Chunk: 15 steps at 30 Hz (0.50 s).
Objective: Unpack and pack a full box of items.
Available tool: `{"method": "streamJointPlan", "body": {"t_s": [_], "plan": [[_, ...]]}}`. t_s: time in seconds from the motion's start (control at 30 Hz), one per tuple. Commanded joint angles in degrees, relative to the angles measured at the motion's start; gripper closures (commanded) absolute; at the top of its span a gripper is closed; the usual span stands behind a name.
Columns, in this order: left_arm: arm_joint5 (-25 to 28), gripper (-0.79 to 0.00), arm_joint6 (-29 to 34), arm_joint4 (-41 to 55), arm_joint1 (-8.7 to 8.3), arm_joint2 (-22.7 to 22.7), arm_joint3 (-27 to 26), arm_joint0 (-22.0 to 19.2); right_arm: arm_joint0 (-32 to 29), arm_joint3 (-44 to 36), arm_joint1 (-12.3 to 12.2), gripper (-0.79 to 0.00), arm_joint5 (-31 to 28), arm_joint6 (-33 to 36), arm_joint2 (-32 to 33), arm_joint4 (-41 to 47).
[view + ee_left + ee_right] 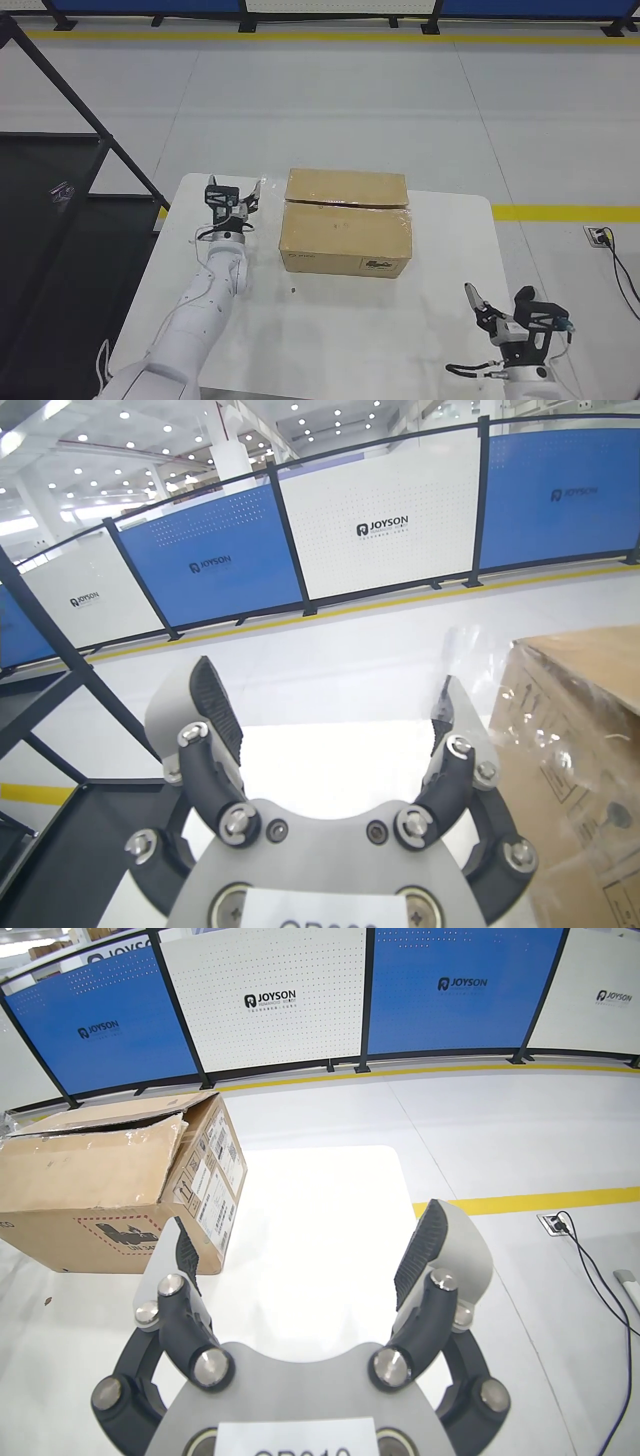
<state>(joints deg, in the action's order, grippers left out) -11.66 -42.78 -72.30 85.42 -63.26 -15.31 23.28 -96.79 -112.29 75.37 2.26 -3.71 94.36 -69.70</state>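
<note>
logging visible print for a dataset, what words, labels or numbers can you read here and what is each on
"JOYSON", beside a logo: blue and white perforated fence panels.
"UN 34", rest hidden: red-bordered hazard label on the brown cardboard box.
Too small to read: white shipping labels on the box's end.
Cut off, unreadable: white sticker behind the right tool.

We see a pale grey floor (330, 100) with a yellow stripe (300, 36) before blue and white perforated fence panels (265, 1028).
</note>
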Motion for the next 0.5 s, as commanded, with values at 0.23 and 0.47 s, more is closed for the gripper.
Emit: {"method": "streamJointPlan", "body": {"t_s": [0.23, 0.47], "plan": [[-1.7, -0.785, -4.3, 0.7, -1.38, -1.9, -1.3, 2.1, 0.9, 0.0, 0.0, -0.785, -0.3, 0.5, -0.7, -0.8], [-3.7, -0.785, -6.4, 1.5, -2.61, -3.8, -2.8, 4.6, 2.0, 0.0, 0.1, -0.785, -0.6, 1.2, -1.3, -1.5]]}}
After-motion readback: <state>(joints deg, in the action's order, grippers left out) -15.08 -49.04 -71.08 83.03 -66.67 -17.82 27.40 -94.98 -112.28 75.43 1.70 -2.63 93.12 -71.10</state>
